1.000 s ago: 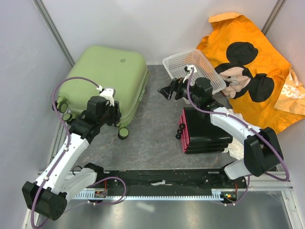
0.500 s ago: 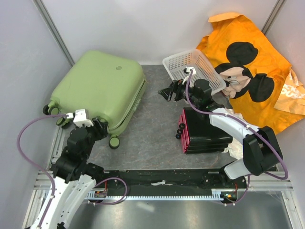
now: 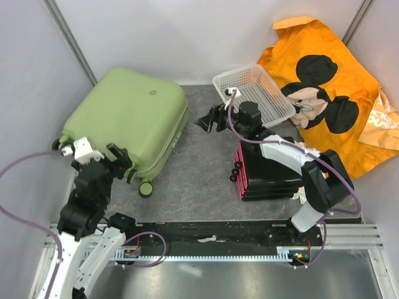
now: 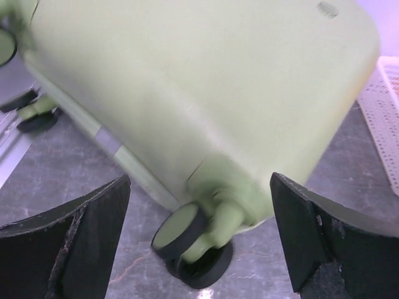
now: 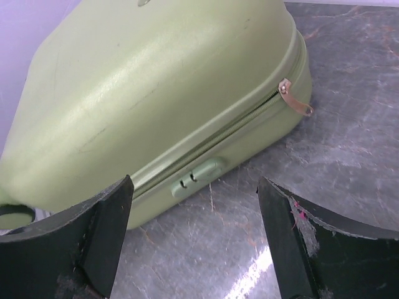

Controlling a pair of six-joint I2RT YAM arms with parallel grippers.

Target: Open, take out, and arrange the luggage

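Luggage [image 3: 128,118] closed, lying on table [image 3: 199,168] at 10 o'clock, wheels toward 7. Left arm folded steeply above its base at 7 o'clock. Left gripper [image 3: 120,161] aimed toward 1, jaws spread wide, nothing held, near wheel [image 4: 187,233] corner. Right arm stretched from 5 toward 11 over black box [image 3: 268,168]. Right gripper [image 3: 207,120] jaws wide apart, empty, facing luggage's zipper side, beside white basket [image 3: 249,87].

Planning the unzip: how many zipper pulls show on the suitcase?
1: a gold-coloured zipper pull hangs at a corner of the pale green hard-shell suitcase; others may be hidden.
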